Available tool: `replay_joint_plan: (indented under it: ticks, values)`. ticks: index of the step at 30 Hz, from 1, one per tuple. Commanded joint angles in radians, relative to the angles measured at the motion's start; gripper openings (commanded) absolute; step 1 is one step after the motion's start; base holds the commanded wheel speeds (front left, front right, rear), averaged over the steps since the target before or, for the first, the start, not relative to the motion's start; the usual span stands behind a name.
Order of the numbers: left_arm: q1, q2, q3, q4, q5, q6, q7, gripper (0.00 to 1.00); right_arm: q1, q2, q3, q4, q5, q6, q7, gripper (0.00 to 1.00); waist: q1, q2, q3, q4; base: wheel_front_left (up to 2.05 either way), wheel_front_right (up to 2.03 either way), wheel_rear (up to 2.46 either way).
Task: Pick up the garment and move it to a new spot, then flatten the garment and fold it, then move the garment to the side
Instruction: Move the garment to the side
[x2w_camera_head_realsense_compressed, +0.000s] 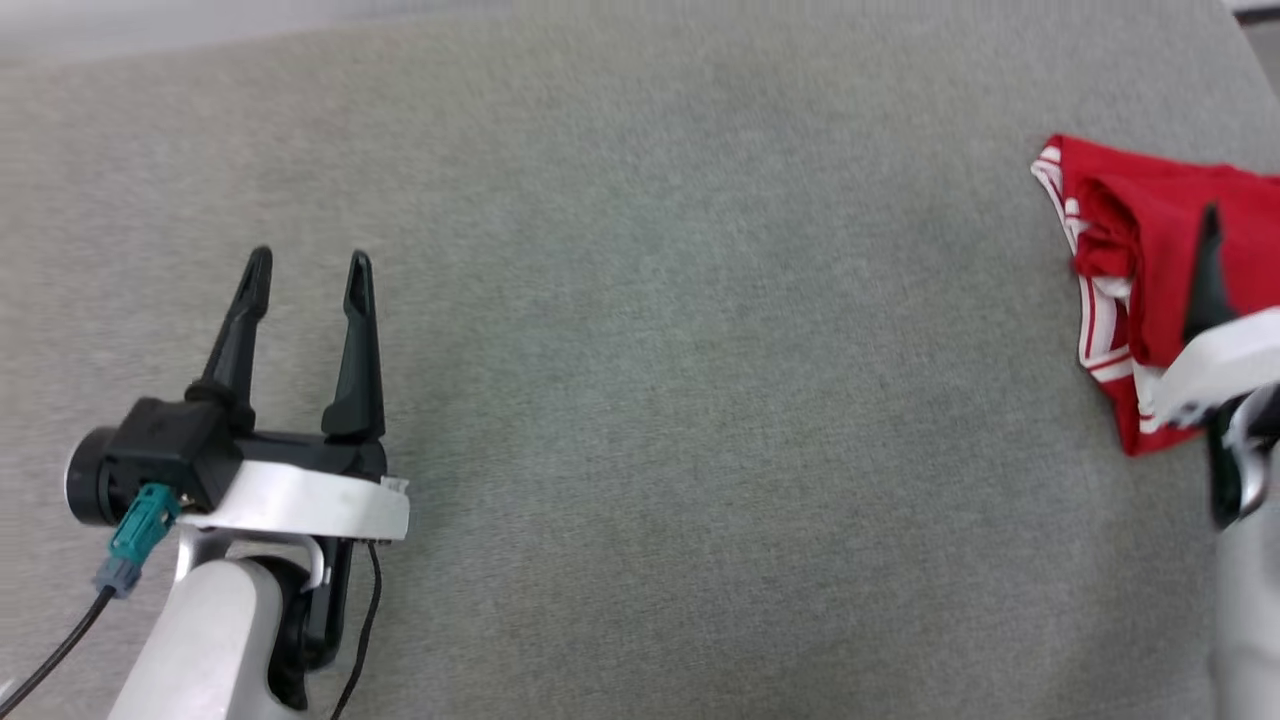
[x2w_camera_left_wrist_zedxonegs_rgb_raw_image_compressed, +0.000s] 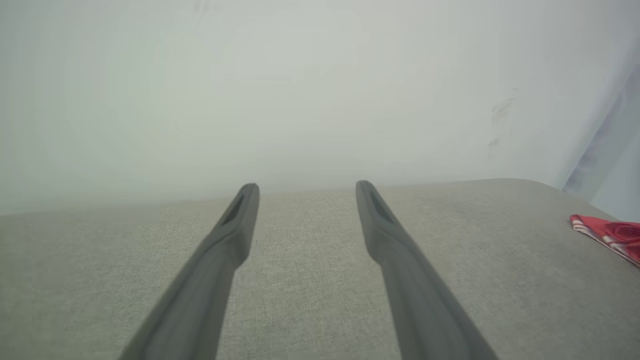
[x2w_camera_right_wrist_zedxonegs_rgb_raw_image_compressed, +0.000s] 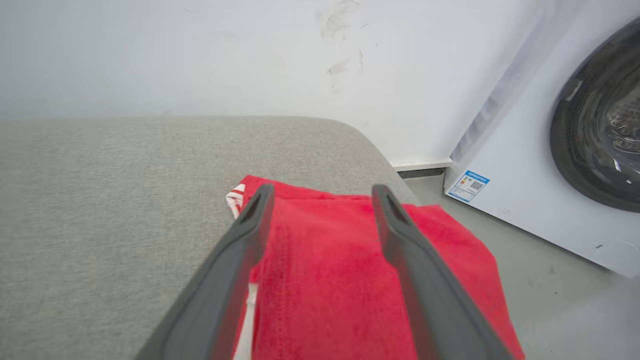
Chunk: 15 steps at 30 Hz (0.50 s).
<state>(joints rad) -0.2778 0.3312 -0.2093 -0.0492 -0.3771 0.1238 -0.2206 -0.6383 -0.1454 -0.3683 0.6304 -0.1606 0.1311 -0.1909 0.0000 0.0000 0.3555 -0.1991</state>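
garment (x2w_camera_head_realsense_compressed: 1160, 230): folded, red, at the cushion's (x2w_camera_head_realsense_compressed: 640, 380) right edge
right gripper (x2w_camera_right_wrist_zedxonegs_rgb_raw_image_compressed: 323, 190): wide, empty, just above garment
left gripper (x2w_camera_head_realsense_compressed: 309, 260): wide, empty, well apart from it
open room: grey cushion stretches between them

The garment (x2w_camera_head_realsense_compressed: 1160, 200) is red with white-striped trim.

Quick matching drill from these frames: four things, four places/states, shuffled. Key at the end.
Things:
1. garment
2. left gripper
3. right gripper
4. washing machine

Places/states:
a. open, above bare grey padded surface
b. white, past the surface's corner
c. red, lying at the surface's right edge
d. open, above the garment

Pairs: 1-c, 2-a, 3-d, 4-b
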Motion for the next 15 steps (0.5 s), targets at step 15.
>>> replay_joint_plan:
  ticks: [15]
  values:
    - [0.138,-0.012,0.048,0.126,-0.033,0.001,-0.039,1.00,0.372,0.093,0.274,-0.381,0.179,-0.001,0.057,1.00,0.0000,0.0000,-0.201,0.112,0.00,0.00,0.00]
